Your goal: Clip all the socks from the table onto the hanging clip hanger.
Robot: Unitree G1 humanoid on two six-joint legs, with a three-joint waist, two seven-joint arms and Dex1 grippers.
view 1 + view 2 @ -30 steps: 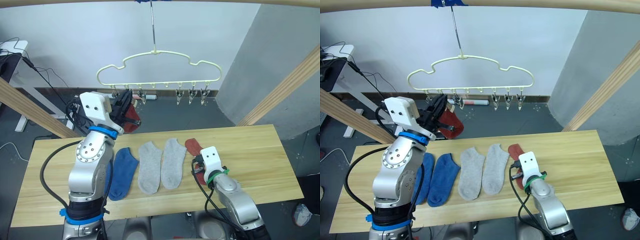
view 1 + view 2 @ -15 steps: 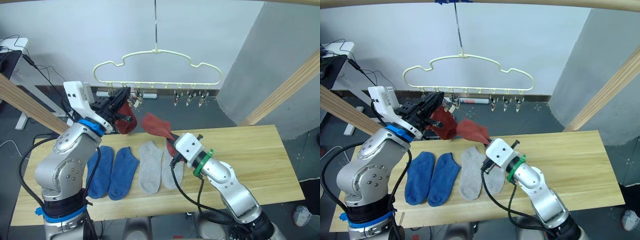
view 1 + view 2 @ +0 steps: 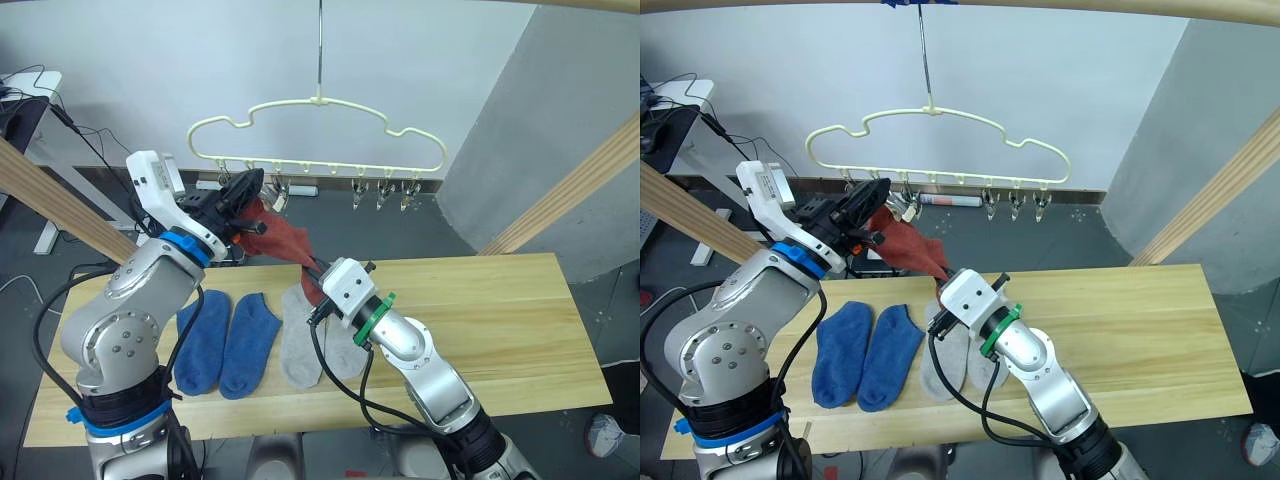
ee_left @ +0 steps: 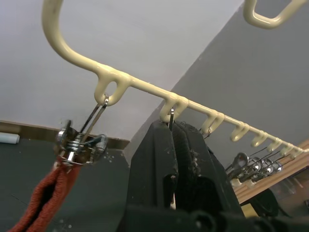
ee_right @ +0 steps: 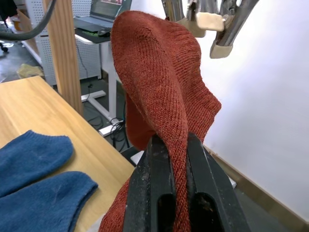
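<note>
The cream clip hanger [image 3: 320, 105] hangs over the far edge of the table [image 3: 500, 320]. My left gripper [image 3: 245, 190] is raised to its left end, shut on the second clip [image 4: 171, 116]. The first clip [image 4: 79, 145] holds a brick-red sock [image 4: 43, 203]. My right gripper [image 3: 318, 272] is shut on the other red sock [image 5: 159, 72] and holds it up just below the clips [image 5: 212, 24], close to my left gripper. Two blue socks [image 3: 225, 335] and two grey socks [image 3: 300, 340] lie flat on the table, the grey pair partly hidden by my right arm.
Free metal clips [image 3: 385, 195] hang along the hanger's right half. Slanted wooden beams stand at the left [image 3: 50, 200] and right [image 3: 580, 180]. A desk with cables [image 3: 25, 100] is at the far left. The table's right half is bare wood.
My right gripper has lifted the red sock off the table and carried it up and left to the clips. My left gripper has stayed at the hanger's left clips.
</note>
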